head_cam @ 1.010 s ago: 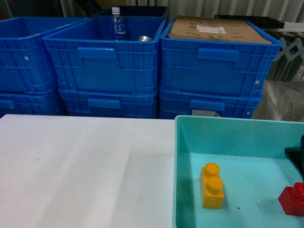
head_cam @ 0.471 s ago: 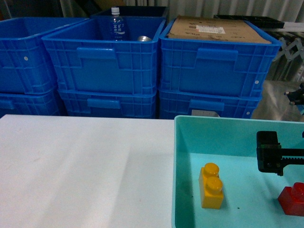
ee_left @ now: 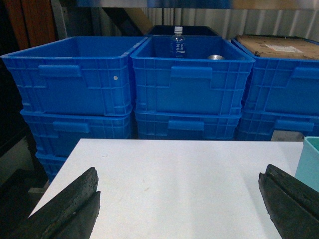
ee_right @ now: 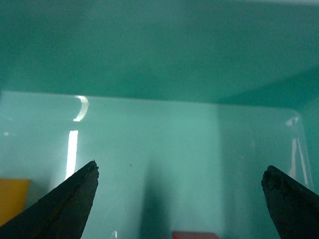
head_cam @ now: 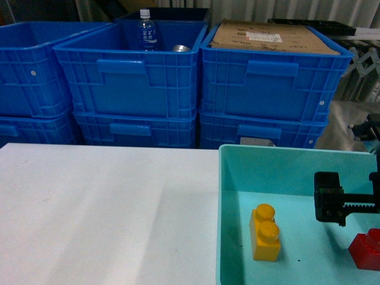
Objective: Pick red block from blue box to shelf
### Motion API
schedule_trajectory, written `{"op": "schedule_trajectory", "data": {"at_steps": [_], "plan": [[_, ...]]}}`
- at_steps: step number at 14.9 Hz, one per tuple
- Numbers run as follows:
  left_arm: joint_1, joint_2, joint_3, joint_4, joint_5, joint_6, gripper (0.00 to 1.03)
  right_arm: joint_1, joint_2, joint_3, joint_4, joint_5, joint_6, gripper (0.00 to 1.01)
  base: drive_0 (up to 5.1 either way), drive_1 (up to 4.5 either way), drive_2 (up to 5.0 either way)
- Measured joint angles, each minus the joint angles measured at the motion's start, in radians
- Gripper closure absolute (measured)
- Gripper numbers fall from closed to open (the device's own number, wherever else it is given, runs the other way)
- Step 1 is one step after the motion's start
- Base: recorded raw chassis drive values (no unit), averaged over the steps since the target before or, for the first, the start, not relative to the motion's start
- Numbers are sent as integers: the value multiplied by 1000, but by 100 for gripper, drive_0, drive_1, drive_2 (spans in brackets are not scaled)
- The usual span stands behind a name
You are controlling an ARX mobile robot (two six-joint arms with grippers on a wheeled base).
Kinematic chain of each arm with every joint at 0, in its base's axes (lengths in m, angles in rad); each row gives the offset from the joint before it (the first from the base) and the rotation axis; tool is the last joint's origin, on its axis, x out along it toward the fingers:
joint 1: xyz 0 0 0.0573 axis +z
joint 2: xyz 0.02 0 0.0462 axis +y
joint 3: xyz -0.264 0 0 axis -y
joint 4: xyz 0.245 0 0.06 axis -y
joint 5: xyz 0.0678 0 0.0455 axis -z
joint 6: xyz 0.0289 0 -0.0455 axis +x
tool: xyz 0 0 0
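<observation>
Right gripper (ee_right: 179, 199) hung inside the turquoise plastic box (head_cam: 228, 178), fingers spread wide, holding nothing. Small red plastic block (head_cam: 367, 249) sat in the box just below it. Left gripper (ee_left: 182, 206) gaped empty over the white counter (ee_left: 174, 174).

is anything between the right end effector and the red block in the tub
Nothing visible. The right end effector hangs open inside the blue box, above and just left of the red block. The yellow brick sits well to the left, out of the path.

Head looks forward-down at our table edge; left wrist views crates (ee_left: 184, 84) too; right wrist close inside blue box (ee_right: 159, 64).
</observation>
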Motion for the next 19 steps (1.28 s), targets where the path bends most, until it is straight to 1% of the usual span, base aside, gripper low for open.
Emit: {"op": "schedule_trajectory", "data": {"at_steps": [6, 8, 11, 14, 17, 18, 19], "plan": [[0, 0, 0, 0, 0, 0, 5, 53, 13, -69, 39, 21, 41, 3, 0, 0, 0], [0, 0, 0, 0, 0, 0, 5, 51, 37, -88, 62, 28, 58, 3, 0, 0, 0], [0, 0, 0, 0, 0, 0, 5, 37, 69, -95, 79, 47, 71, 3, 0, 0, 0], [0, 0, 0, 0, 0, 0, 5, 23, 70, -92, 80, 47, 84, 3, 0, 0, 0], [0, 0, 0, 0, 0, 0, 5, 18, 113, -90, 130, 51, 82, 3, 0, 0, 0], [0, 0, 0, 0, 0, 0, 5, 17, 132, -90, 151, 50, 76, 9, 0, 0, 0], [0, 0, 0, 0, 0, 0, 5, 4, 170, -95, 195, 37, 61, 35, 0, 0, 0]]}}
